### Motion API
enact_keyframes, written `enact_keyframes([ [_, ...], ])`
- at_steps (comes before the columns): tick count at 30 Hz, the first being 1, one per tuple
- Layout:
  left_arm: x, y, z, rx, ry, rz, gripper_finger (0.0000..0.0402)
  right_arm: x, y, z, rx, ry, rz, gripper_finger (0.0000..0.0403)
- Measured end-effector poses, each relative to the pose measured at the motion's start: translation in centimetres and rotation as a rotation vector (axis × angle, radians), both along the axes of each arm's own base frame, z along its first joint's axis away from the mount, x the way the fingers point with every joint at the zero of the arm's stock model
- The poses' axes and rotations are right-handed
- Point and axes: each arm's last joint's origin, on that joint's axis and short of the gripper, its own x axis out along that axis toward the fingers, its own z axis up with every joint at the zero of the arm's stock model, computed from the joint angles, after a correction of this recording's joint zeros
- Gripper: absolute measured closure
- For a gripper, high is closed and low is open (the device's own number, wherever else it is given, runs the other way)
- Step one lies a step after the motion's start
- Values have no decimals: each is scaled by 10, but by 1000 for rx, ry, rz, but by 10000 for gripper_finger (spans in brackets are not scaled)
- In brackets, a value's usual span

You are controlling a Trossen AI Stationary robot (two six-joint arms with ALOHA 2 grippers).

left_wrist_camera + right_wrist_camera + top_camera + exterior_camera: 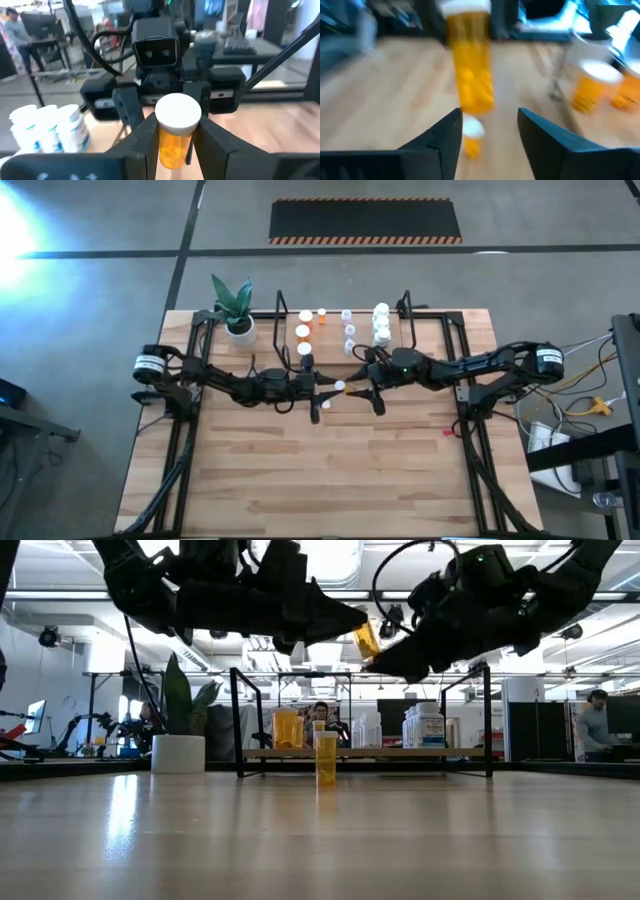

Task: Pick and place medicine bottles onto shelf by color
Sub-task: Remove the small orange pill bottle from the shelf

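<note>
Currently clamping an orange bottle (pixel 175 147) by its body in the left gripper (pixel 176 136), fingers closed against both sides, white cap pointing up. Hanging well above the middle of the table (pixel 330 480), short of the shelf (pixel 370 752) at the far side. Facing it with the right gripper (pixel 487 125), fingers spread wide and holding nothing, with the bottle just ahead of the gap. Apparently just finishing a hand-over from right to left, judging by the two grippers meeting nose to nose.

Risking a drop if not holding firmly on the left. Also hovering nearly above another small orange bottle (pixel 326 760) standing on the table, so risking toppling it with a fall or a low dip. Risking, too, brushing the white bottles (pixel 50 127) crowding the shelf when carrying across.
</note>
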Motion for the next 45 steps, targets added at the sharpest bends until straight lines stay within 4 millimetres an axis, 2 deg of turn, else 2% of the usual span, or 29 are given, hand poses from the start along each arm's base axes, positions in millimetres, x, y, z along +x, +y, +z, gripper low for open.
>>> enact_keyframes([
  [5,4,13,10,-8,113,50,317,-5,-9,3,-120,195,-217,190],
  [9,14,46,19,-77,273,198,317,-9,-12,3,-175,259,-356,183],
  [12,21,74,24,-136,372,294,318,-12,-13,-1,-174,279,-387,184],
  [17,24,98,5,-159,453,366,318,-13,-12,-5,-167,312,-374,192],
  [24,27,102,-22,-153,502,432,318,-17,-10,-2,-162,325,-367,203],
  [30,32,106,-32,-136,502,543,318,-17,-10,-2,-166,324,-362,210],
  [45,33,105,-29,-148,471,538,300,-17,-10,-3,-159,329,-360,211],
])
